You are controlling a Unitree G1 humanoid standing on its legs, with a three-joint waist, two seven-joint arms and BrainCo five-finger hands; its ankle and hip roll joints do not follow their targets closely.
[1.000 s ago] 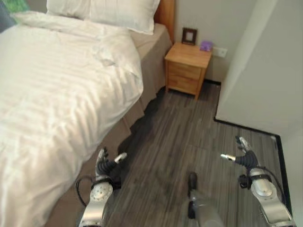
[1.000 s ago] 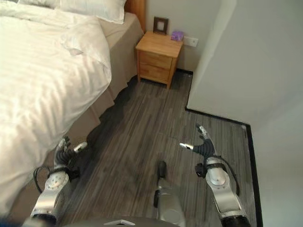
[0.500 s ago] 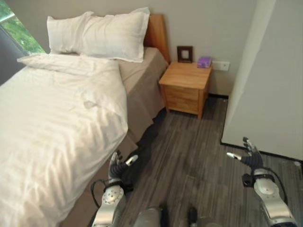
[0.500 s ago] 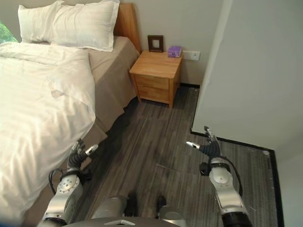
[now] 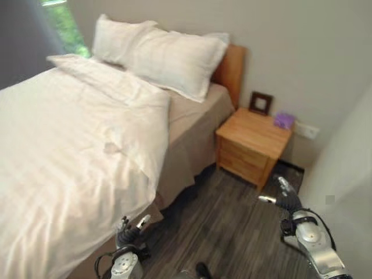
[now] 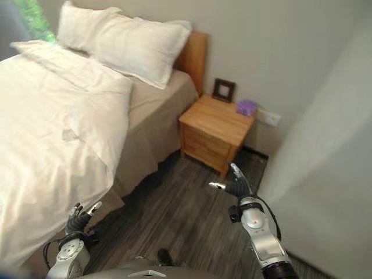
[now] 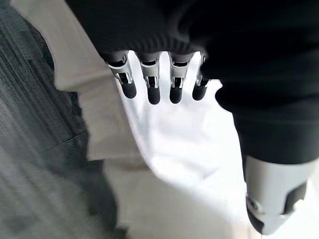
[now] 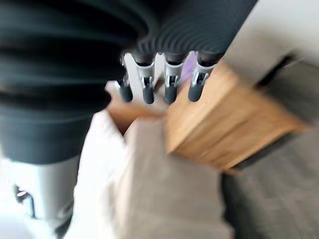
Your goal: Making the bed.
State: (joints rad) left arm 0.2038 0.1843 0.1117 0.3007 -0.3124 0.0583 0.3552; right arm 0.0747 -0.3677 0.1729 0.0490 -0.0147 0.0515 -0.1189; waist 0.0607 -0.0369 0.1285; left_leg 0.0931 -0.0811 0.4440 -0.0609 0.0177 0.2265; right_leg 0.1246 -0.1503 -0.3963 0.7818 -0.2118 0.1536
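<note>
1. The bed (image 5: 192,125) runs along the robot's left, and the white duvet (image 5: 70,151) lies over most of it, hanging down the near side. It stops short of the pillows (image 5: 165,58), so a strip of tan sheet shows between.
2. A wooden nightstand (image 5: 253,148) stands just beside the head of the bed, carrying a dark picture frame (image 5: 260,103) and a small purple box (image 5: 284,120).
3. Risk, as I judge it: the right arm hangs close in front of that nightstand, so a wide swing toward the duvet could knock the frame or box off.
4. Second risk: a grab too low on the duvet's hanging edge would drag it floorward instead of up to the pillows.
5. The left hand (image 5: 131,228) is low beside the hanging duvet, fingers straight and slightly apart, holding nothing.
6. The right hand (image 6: 231,185) is raised over the floor, fingers extended and relaxed, thumb out to the side, empty.
</note>
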